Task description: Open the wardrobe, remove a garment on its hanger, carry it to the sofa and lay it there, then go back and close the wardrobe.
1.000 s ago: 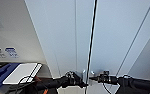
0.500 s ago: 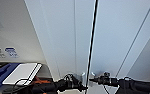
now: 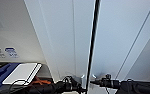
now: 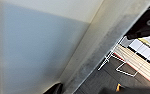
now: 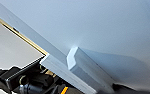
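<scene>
Because the camera sits so close, the wardrobe (image 3: 116,37) covers nearly everything ahead of me: two tall white doors, with a narrow dark gap (image 3: 93,42) between them running from twelve o'clock down to six. I judge the doors are shut or just barely parted, so the opening step is still in hand.

Off at eight o'clock, well apart from the doors, lies a flat white panel (image 3: 21,72) on something dark blue, with an orange strap beside it; I cannot tell what these are.

Both dark arms reach in from the bottom edge and meet at the gap, one on each side, which suits pulling the two doors apart together. My left claw (image 3: 79,88) sits at about six o'clock, just left of the gap. My right claw (image 3: 94,82) sits just right of it, near a small silver handle (image 3: 93,76). The left claw is spread wide open, but I cannot tell whether the right one is spread or pressed together; its fingers are too hard to make out.

From the right wrist, a handle (image 5: 76,58) stands out of the white door as a pale raised block, very near the camera. From the left wrist I see the door's face and edge (image 4: 103,47), with dark floor beyond.
</scene>
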Available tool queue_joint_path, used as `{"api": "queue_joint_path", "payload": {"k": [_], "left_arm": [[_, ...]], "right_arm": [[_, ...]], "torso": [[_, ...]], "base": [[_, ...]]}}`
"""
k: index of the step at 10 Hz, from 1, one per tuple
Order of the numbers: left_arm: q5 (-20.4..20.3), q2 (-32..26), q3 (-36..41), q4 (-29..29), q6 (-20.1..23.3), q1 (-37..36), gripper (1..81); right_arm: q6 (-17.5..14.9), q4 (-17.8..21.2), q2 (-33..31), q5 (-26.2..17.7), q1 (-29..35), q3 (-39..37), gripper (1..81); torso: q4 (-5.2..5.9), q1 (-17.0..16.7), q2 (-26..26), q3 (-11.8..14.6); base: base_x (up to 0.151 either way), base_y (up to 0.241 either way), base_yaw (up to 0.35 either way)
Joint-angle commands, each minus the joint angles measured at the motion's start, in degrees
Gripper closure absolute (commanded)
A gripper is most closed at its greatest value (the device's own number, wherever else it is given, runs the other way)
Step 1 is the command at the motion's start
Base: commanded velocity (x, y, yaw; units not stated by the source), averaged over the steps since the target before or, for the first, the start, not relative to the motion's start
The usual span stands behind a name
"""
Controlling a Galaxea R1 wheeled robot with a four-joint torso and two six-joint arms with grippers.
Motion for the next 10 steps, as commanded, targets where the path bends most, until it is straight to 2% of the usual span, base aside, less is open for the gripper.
{"api": "queue_joint_path", "payload": {"k": [1,4,10], "left_arm": [[-5.3,3.4,10.3,-3.0,-0.2,-6.1,1.0],[-6.4,2.3,10.4,-3.0,-0.6,-4.9,1.0],[-7.0,-5.3,17.0,-3.0,-0.7,-3.3,1.0]], "right_arm": [[1.0,0.9,0.8,-6.5,3.8,7.5,1.0],[1.0,0.3,-1.5,-5.3,2.6,9.5,1.0],[1.0,-0.1,-2.3,-4.6,1.5,10.4,1.0]], "torso": [[0.0,0.0,0.0,0.0],[0.0,0.0,0.0,0.0],[0.0,0.0,0.0,0.0]], "base": [[0.0,0.0,0.0],[0.0,0.0,0.0],[0.0,0.0,0.0]]}}
